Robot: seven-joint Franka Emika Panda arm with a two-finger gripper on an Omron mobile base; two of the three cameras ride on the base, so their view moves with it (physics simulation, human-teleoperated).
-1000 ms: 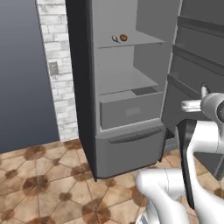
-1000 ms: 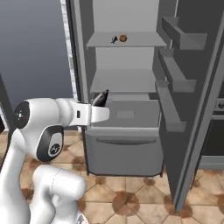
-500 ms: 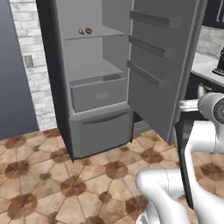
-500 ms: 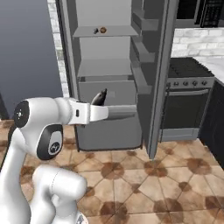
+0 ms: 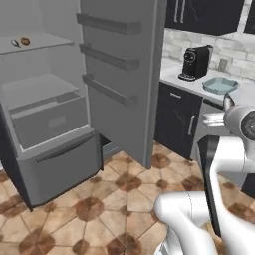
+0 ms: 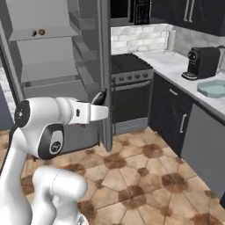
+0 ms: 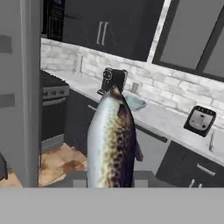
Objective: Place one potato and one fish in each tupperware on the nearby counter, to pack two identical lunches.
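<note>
Fish in transit toward the counter. I have the gripper [image 6: 102, 97] clamped on a speckled fish [image 7: 111, 140], which stands lengthwise out from the hand and, in the hand view, hides the fingertips. The step in hand is, as I judge it, carrying this fish to a tupperware [image 5: 220, 85], a shallow pale blue-green tray lying on the marbled counter [image 5: 185, 85] just beside the black coffee machine [image 5: 195, 62]. To do this well, I would keep the grip firm and the hand level while the base drives in, bring the fish over the middle of the tray, lower it until it nearly touches the tray floor, and only then part the jaws, so that the long body does not tip over the sloped rim. The tupperware [image 6: 212, 88] lies well apart from the gripper, ahead and to the robot's right; in the hand view its edge [image 7: 135, 103] peeks out from behind the fish, so the hand already points roughly toward it. On the open fridge's upper shelf [image 5: 35, 45] sits a small round brown thing, probably a potato [image 5: 25, 41].
</note>
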